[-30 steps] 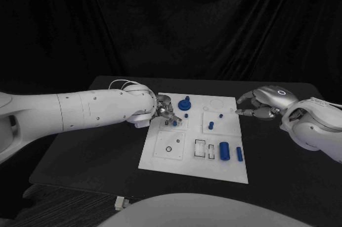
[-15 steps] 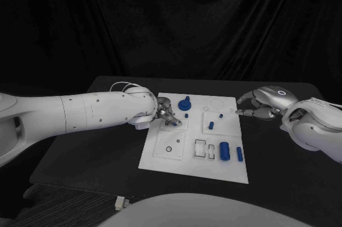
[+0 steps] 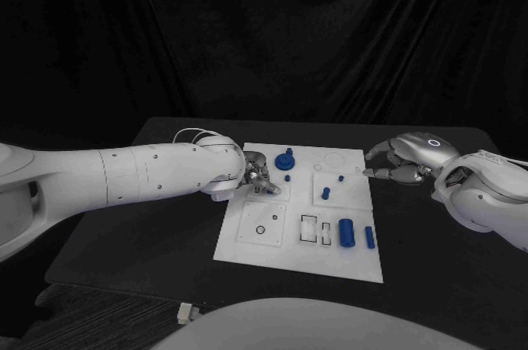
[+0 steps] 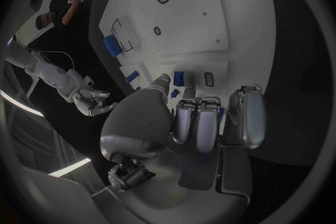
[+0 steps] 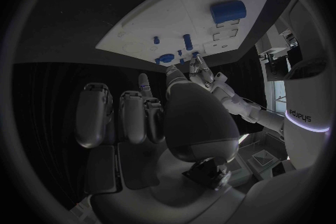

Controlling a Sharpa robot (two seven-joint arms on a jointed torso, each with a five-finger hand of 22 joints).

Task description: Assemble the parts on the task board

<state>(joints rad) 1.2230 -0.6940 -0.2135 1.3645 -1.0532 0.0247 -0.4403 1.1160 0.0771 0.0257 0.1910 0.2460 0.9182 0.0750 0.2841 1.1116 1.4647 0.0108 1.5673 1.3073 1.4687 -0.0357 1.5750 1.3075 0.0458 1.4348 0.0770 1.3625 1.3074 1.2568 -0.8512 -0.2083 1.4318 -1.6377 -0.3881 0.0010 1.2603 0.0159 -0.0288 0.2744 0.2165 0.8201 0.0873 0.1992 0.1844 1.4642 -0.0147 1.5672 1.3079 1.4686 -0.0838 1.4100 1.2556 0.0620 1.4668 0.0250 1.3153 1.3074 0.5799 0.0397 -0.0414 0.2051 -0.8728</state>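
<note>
Not much has shifted over the last second: the left hand [image 3: 255, 176] has crept a touch further over the board's upper-left corner, and the right one hasn't budged.

Going left to right in the head view. The left arm comes in from the left edge and its hand sits at the upper-left part of the task board [image 3: 303, 247]. In the left wrist view the fingers [image 4: 197, 123] are curled close together with the thumb reaching out toward a small blue part [image 4: 179, 76] next to a slot. Looks like a pinch on it, but I can't tell for sure if it's actually gripped or just touched. My guess is it's working that piece into its seat, which is why the hand is hunched so low over that corner.

Just right of it, the blue knob part [image 3: 286, 162] stands upright near the board's top edge, with small blue pegs [image 3: 328, 191] around mid-board. Lower right of the board, the big blue cylinder [image 3: 348, 232] lies flat with a slimmer blue piece [image 3: 370, 238] beside it, probably waiting their turn.

Far right, the right hand [image 3: 398, 165] hovers just off the board's upper-right edge, fingers curled in, nothing in them, apparently parked out of the way.
</note>
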